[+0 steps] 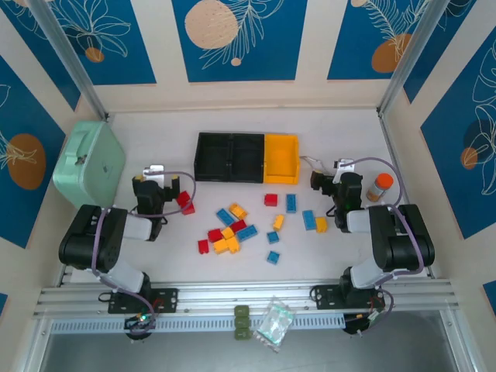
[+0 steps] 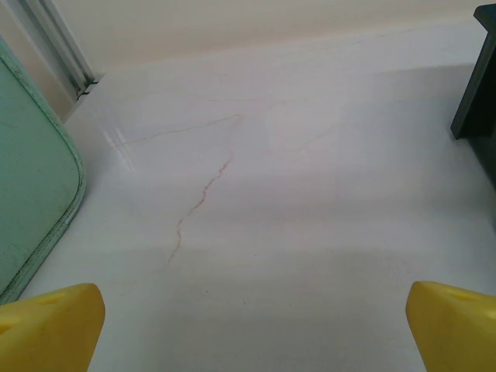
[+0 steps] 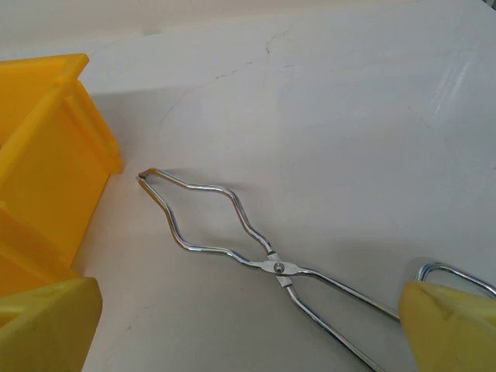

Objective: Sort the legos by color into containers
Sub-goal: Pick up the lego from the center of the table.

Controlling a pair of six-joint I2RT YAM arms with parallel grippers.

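Left gripper and right gripper both gape wide with nothing between their fingers, one at each side of the table. Nearest, a clear bag and green blocks lie on the front rail. Farther in, the legos lie scattered between the arms, red, yellow and blue mixed. Beyond them the containers stand in a row, two black and one yellow, with metal tongs just beside the yellow one.
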